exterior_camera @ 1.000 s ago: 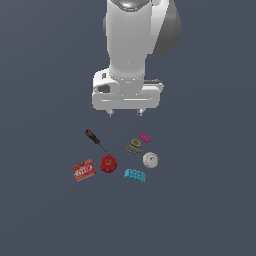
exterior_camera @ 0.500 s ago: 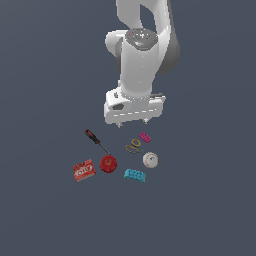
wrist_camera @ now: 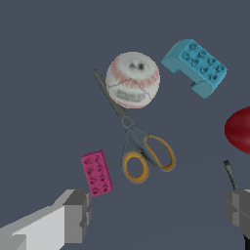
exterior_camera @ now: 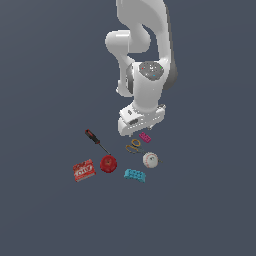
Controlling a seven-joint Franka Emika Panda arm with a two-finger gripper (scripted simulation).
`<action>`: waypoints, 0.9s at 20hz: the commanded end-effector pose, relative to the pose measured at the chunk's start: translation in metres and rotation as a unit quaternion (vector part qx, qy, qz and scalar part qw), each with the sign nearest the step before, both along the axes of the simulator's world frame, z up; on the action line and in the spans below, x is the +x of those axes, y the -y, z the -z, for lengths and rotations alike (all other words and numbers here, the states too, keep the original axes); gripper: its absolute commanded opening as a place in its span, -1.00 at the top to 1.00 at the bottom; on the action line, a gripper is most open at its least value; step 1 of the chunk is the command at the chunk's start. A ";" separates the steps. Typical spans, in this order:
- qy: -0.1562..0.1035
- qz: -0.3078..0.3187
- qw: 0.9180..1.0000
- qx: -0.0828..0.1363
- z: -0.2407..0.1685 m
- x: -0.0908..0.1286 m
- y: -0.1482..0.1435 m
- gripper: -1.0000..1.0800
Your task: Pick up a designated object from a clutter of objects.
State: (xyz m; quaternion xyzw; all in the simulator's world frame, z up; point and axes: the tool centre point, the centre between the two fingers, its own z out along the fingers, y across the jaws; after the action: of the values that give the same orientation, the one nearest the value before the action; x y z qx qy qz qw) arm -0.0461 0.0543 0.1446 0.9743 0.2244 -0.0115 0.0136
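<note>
Overhead, hung spread and empty as the gripper [wrist_camera: 156, 215] over the bench [exterior_camera: 45, 75], off-centre from the magenta brick [wrist_camera: 96, 173], lying just beside one fingertip [wrist_camera: 78, 215] next to the scissors [wrist_camera: 139, 144], long axis roughly crosswise to the finger gap.

Unreadable white print on red box [exterior_camera: 84, 170]
</note>
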 end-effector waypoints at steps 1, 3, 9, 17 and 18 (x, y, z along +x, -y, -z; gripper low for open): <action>0.001 -0.029 1.000 0.003 0.019 -0.010 -0.009 -0.92; 0.002 -0.051 0.999 0.005 0.033 -0.018 -0.016 -0.92; 0.004 -0.100 0.995 0.011 0.063 -0.040 -0.030 -0.92; 0.006 -0.132 0.991 0.016 0.081 -0.055 -0.040 -0.92; 0.006 -0.134 0.991 0.017 0.082 -0.056 -0.040 -0.92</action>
State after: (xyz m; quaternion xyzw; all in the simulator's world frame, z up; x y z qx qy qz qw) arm -0.1008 0.0935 0.0645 0.9369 0.3495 -0.0009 0.0006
